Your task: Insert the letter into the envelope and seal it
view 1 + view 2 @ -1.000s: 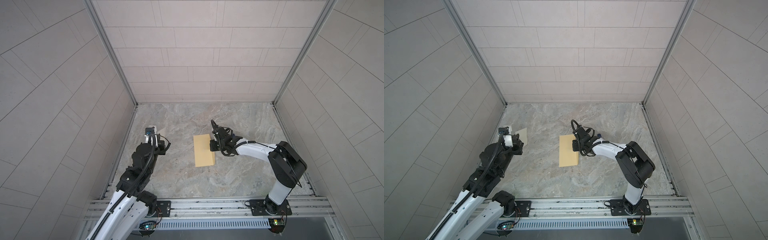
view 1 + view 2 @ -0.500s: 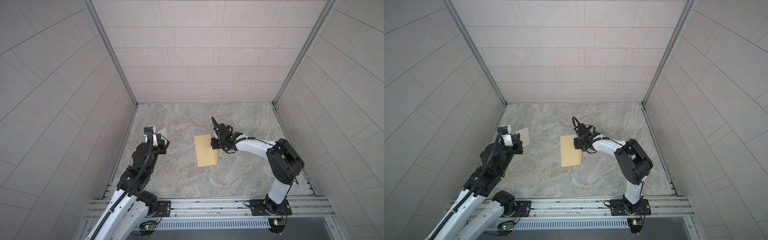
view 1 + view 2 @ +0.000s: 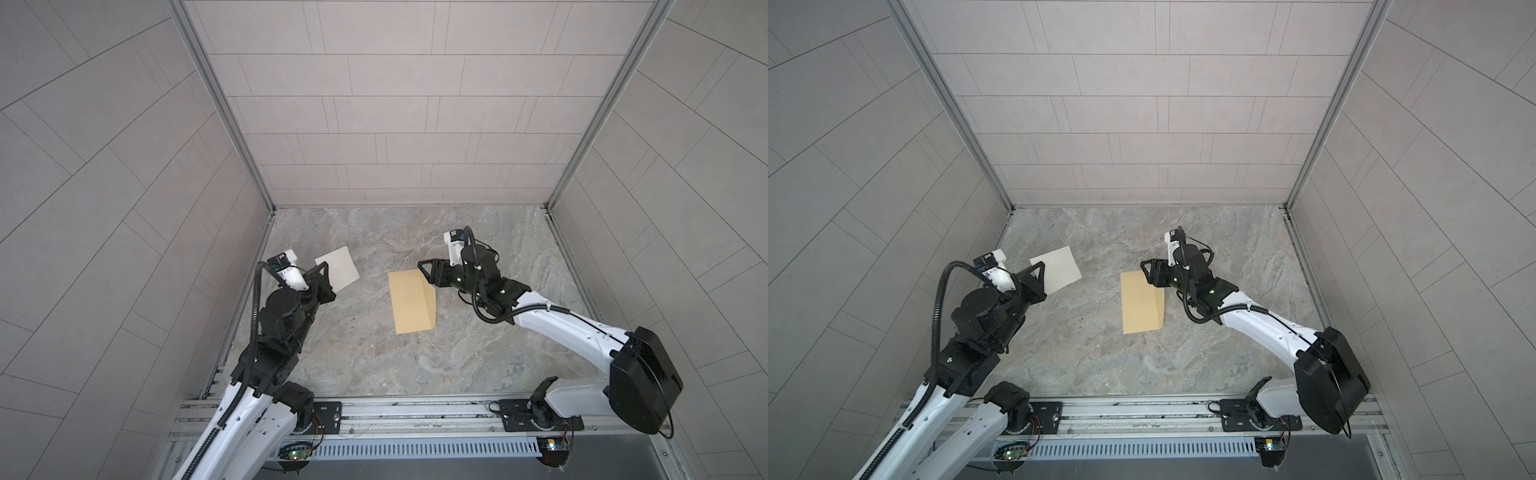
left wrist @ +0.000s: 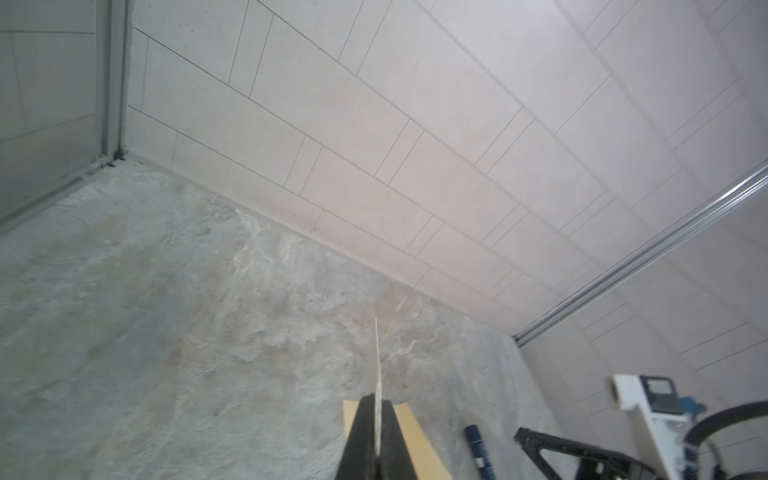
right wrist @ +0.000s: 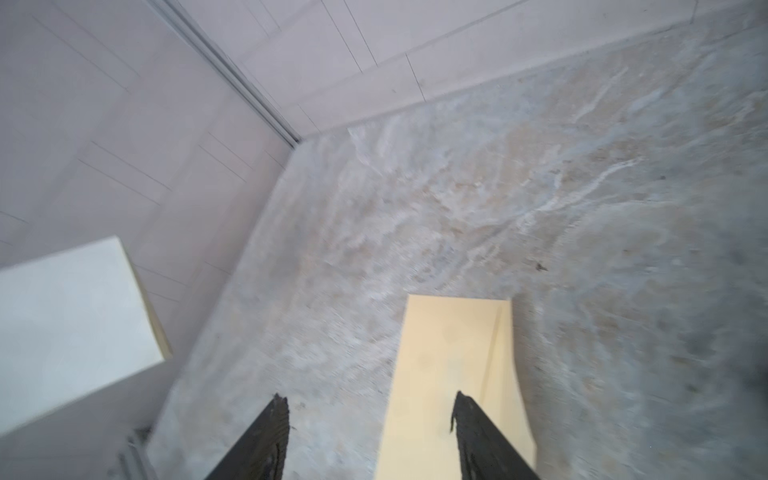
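You're early in the task: the pale beige rectangular paper letter (image 3: 338, 268) is held off the marbled stone-look tabletop (image 3: 374, 365), pinched by your left gripper (image 3: 324, 279) and not yet inserted. The long mustard-tan paper envelope (image 3: 409, 301) lies mid-table, its flap creased half-up and unsealed. Your right gripper (image 3: 426, 272) stands spread beside its far corner.

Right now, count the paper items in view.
2. The letter is pinched in the left gripper; the envelope lies in the middle by the open right gripper.

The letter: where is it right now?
In both top views the letter is on the left, pinched in the left tool, apart from the envelope lying near the centre.
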`<state>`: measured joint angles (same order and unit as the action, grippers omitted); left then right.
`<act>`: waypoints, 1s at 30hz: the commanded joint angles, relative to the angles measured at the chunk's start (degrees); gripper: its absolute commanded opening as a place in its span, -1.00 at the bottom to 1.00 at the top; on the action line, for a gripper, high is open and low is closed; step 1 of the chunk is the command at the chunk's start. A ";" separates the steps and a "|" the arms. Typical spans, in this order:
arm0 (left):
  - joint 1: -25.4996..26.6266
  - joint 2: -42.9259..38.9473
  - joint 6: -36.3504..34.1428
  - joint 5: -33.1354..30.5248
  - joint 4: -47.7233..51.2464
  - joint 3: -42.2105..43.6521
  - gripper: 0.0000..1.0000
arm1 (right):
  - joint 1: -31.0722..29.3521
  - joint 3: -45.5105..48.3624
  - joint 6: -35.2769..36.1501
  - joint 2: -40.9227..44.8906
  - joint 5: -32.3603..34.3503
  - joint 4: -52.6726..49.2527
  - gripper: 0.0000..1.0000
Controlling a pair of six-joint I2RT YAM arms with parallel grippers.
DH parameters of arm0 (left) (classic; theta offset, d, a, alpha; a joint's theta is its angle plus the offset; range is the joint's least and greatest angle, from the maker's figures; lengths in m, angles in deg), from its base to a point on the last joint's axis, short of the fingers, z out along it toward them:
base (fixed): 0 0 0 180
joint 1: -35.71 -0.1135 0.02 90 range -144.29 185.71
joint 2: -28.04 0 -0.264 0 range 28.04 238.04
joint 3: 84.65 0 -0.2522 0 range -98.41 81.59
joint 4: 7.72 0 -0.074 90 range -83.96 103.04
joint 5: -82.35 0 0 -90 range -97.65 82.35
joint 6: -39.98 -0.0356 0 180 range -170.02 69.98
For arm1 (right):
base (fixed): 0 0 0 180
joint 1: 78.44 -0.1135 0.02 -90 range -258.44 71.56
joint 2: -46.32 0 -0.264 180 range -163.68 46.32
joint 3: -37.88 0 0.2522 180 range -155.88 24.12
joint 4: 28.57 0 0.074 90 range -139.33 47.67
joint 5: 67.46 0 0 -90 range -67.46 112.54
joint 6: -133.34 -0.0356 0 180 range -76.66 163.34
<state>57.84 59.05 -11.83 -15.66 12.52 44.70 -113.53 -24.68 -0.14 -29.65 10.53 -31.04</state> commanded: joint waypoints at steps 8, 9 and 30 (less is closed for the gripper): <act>-0.33 -0.56 22.46 5.85 -14.86 4.31 -1.00 | -6.65 7.89 -28.02 -2.09 0.73 38.12 0.40; -0.33 -0.36 23.60 6.35 -15.60 4.63 -1.00 | -7.38 8.16 -28.92 -2.68 1.66 40.56 0.43; -0.31 0.55 29.48 9.30 -22.68 8.58 -1.00 | -15.42 0.86 -39.53 -15.87 4.89 54.18 0.44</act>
<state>57.84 59.86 17.46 -7.38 -7.48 52.49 -128.26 -21.79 -36.45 -44.73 14.95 18.73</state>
